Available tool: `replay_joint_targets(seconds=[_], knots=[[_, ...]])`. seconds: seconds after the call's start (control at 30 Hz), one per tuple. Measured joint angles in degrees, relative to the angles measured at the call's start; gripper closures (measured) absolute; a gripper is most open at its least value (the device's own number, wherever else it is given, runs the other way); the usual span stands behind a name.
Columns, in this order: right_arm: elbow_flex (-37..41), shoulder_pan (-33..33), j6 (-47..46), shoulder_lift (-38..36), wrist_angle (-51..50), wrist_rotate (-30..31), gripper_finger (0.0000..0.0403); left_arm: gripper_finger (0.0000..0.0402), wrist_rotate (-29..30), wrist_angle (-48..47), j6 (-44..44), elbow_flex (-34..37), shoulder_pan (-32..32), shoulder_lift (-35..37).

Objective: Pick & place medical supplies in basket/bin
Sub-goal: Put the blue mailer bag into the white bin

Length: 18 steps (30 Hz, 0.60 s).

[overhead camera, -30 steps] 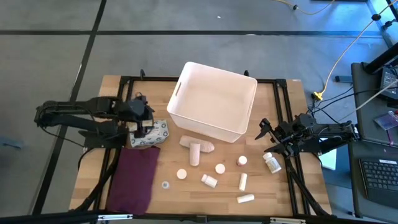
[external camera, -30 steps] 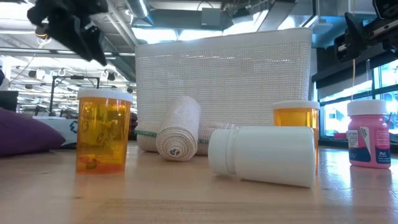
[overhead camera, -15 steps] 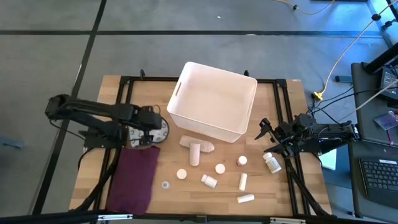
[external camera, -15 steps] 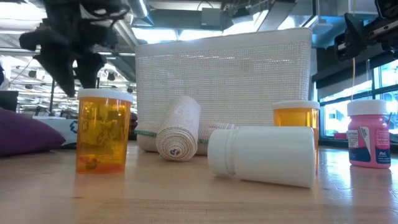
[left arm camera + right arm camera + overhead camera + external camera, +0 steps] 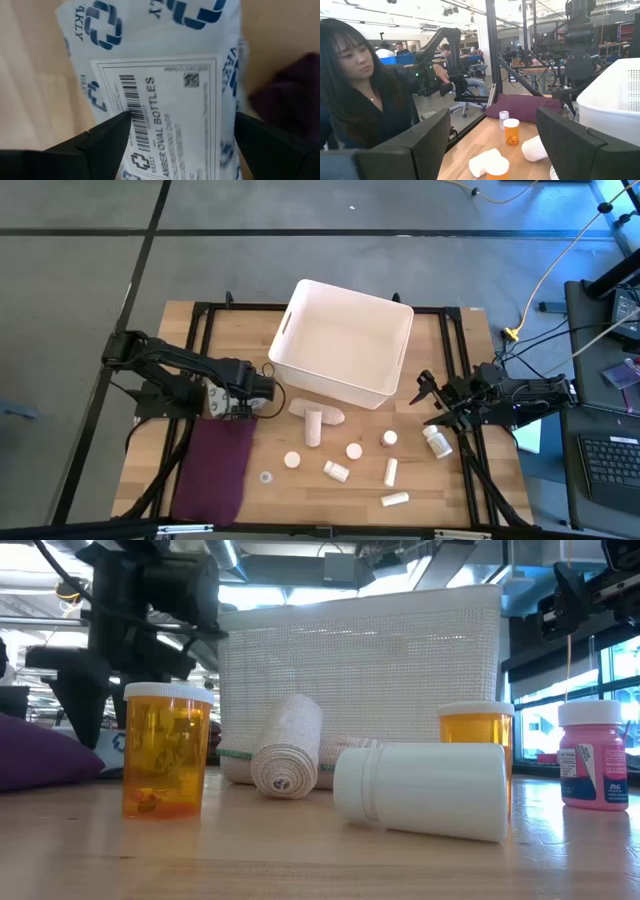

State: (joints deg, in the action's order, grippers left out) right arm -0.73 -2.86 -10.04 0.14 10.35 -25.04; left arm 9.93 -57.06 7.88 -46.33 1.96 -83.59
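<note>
While I watch from above, my left end effector point(image 5: 262, 388) sits low at the left-centre of the frame, just off the near-left corner of the white tub point(image 5: 343, 342). Its wrist camera looks straight down on the printed packet point(image 5: 160, 85), which fills the gap between the two spread fingers point(image 5: 107, 137); I cannot tell whether they touch it. From overhead the arm partly hides the packet. The maroon cloth point(image 5: 215, 465) lies just below that end effector, running toward the lower-left edge of the tabletop point(image 5: 300, 495).

My right end effector point(image 5: 428, 402) waits at the right edge of the tabletop, fingers apart and empty, beside a white-capped bottle point(image 5: 437, 442).

Below the tub, mid-frame, the bandage rolls point(image 5: 317, 418) lie close to its wall, and small bottles and caps point(image 5: 353, 451) are scattered well apart across the lower centre. Bare wood stays open between the cloth and those bottles. In the level view an amber bottle point(image 5: 165, 750) stands left and a white bottle point(image 5: 420, 788) lies on its side.
</note>
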Motion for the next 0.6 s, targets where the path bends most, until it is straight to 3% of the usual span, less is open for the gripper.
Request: replay_joint_targets(seconds=[0.2,0.6], knots=[[0.00,0.01,0.02,-0.02,0.00,0.00,0.0108,0.0064,0.82,-0.76,3.04,-0.29,0.04,-4.04],[0.00,-0.01,0.04,0.00,-0.04,-0.02,0.0108,0.0064,5.08,2.01,8.81,0.22,-0.03,-4.88]])
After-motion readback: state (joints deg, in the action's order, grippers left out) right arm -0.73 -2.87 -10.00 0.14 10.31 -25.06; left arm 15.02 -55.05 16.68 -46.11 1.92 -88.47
